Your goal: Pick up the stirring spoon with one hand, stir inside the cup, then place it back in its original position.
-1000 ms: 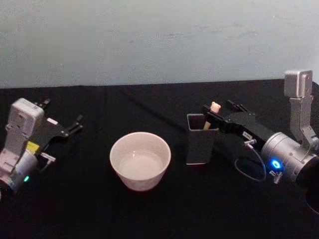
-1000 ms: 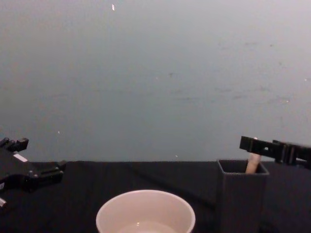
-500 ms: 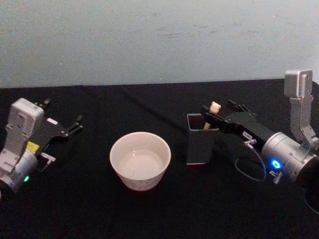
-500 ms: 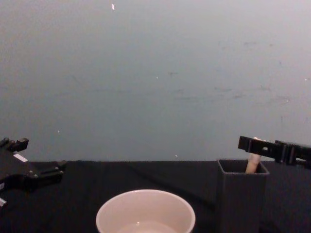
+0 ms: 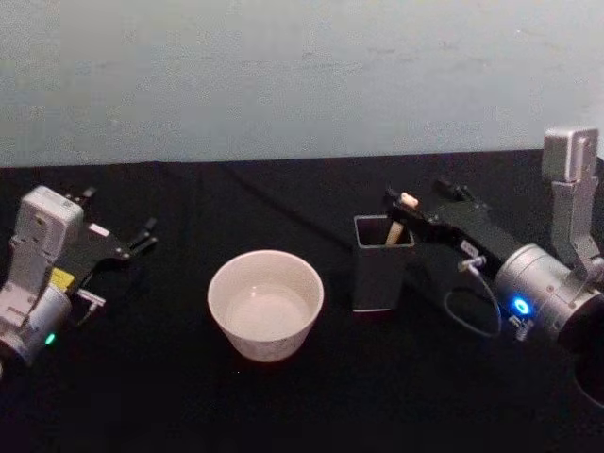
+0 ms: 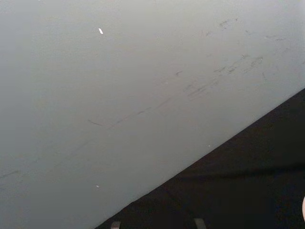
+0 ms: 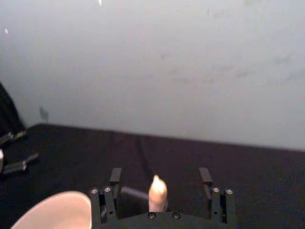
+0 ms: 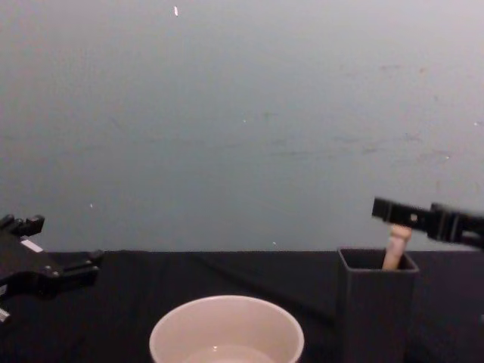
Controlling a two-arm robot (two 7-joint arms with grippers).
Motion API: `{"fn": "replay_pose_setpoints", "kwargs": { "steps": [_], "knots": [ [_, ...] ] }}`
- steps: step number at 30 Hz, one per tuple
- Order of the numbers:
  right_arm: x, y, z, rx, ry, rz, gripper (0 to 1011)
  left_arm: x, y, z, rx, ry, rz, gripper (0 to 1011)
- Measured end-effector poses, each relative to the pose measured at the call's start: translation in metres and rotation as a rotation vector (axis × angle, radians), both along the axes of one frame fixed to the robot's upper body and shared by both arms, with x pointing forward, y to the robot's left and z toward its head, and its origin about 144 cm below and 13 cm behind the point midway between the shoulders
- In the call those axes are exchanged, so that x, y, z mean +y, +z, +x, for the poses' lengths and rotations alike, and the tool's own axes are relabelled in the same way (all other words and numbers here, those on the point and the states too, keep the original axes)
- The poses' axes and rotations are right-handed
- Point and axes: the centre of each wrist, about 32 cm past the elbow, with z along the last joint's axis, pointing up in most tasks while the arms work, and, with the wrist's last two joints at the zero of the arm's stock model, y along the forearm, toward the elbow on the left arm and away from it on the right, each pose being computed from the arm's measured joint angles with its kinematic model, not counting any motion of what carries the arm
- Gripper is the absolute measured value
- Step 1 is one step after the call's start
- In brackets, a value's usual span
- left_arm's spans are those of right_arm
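Reaching over the holder (image 5: 381, 274) from its right, the right end effector (image 5: 408, 209) straddled the stirring spoon (image 5: 401, 215) with fingers apart, ungripped. Spoon stood inside holder, right of the cup (image 5: 266, 304). Left end effector (image 5: 140, 240) idled open, far left.

The black table (image 5: 283, 406) lies bare along its near edge and across the wide stretch between the cup (image 5: 265, 302) and the left gripper (image 5: 142, 236), which sits idle at the far left. The cup and the dark holder (image 5: 380, 264) stand near each other with only a narrow gap between them, tight for any gripper. Above the cup the air is free, the wall (image 8: 242, 113) well behind. The holder's right side is blocked by the right gripper (image 5: 406, 209), its fingers spread either side of the spoon (image 8: 395, 246) handle standing up from the holder. A crease in the cloth crosses the far table behind the cup.
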Motion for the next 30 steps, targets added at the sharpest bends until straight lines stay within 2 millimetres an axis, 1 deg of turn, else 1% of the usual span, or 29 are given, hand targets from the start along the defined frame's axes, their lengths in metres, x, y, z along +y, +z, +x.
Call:
{"fn": "replay_pose_setpoints", "kwargs": {
  "steps": [4, 5, 10, 12, 18, 19, 25, 30],
  "knots": [
    [0.007, 0.005, 0.0, -0.099, -0.091, -0.001, 1002, 0.0, 0.0, 0.0, 0.0, 0.0, 0.0, 1001],
    [0.007, 0.005, 0.0, -0.099, -0.091, -0.001, 1002, 0.0, 0.0, 0.0, 0.0, 0.0, 0.0, 1001],
    [0.019, 0.007, 0.003, -0.22, -0.284, -0.073, 1002, 0.0, 0.0, 0.0, 0.0, 0.0, 0.0, 1001],
    [0.019, 0.005, 0.005, -0.227, -0.317, -0.09, 1002, 0.0, 0.0, 0.0, 0.0, 0.0, 0.0, 1001],
    [0.018, -0.004, 0.006, -0.211, -0.388, -0.151, 1002, 0.0, 0.0, 0.0, 0.0, 0.0, 0.0, 1001],
    [0.017, -0.009, 0.006, -0.195, -0.396, -0.164, 1002, 0.0, 0.0, 0.0, 0.0, 0.0, 0.0, 1001],
    [0.01, -0.029, -0.002, -0.119, -0.403, -0.203, 1002, 0.0, 0.0, 0.0, 0.0, 0.0, 0.0, 1001],
    [0.007, -0.04, -0.005, -0.066, -0.399, -0.217, 1002, 0.0, 0.0, 0.0, 0.0, 0.0, 0.0, 1001]
  ]
}}
